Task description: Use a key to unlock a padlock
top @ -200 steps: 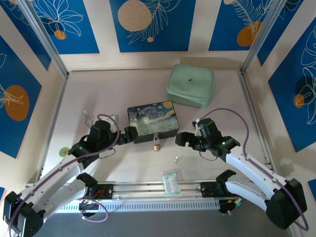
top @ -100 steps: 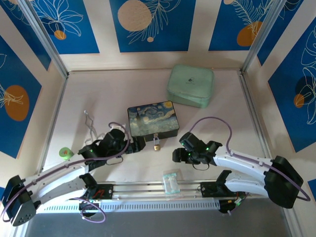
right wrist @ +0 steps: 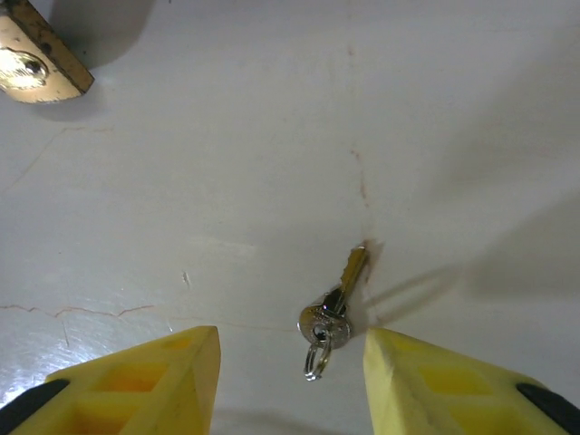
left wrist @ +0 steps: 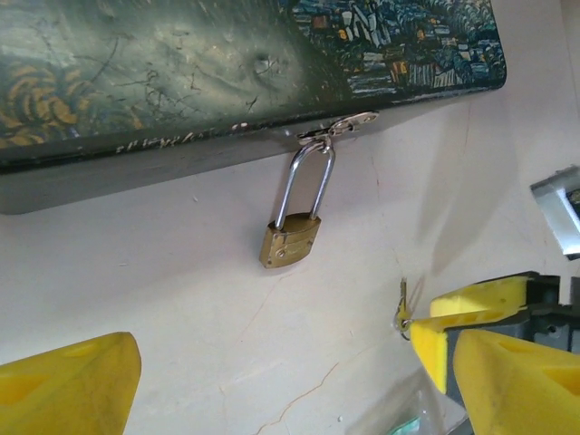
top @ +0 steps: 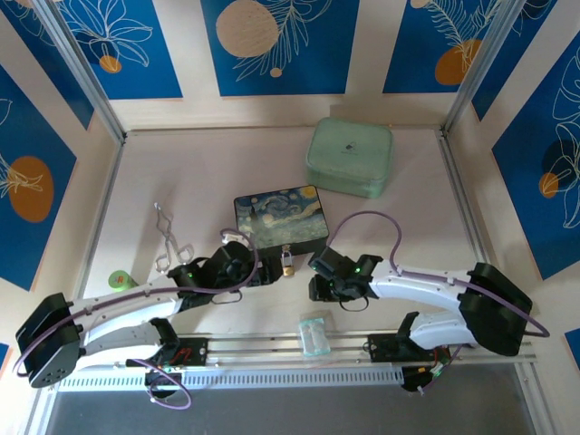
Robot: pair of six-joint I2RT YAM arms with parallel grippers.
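Observation:
The brass padlock (left wrist: 290,243) hangs by its silver shackle (left wrist: 304,186) from the hasp of the Starry Night box (left wrist: 181,63) and rests on the table; it also shows from above (top: 286,264). My left gripper (left wrist: 294,362) is open just short of the padlock, and its yellow fingers (left wrist: 63,385) touch nothing. The small silvery key (right wrist: 337,301), with a ring on its head, lies flat on the table between the open fingers (right wrist: 136,381) of my right gripper (right wrist: 292,340). A corner of the padlock (right wrist: 36,68) sits at the upper left of the right wrist view.
A mint green case (top: 350,157) stands behind the box (top: 281,217). Silver tongs (top: 166,240) and a small green object (top: 118,279) lie at the left. A clear plastic bag (top: 314,333) lies by the front rail. Both grippers (top: 263,270) (top: 315,276) flank the padlock closely.
Both arms have swung in toward the middle. The left gripper moved right up to the padlock. The right gripper moved left and down over the key.

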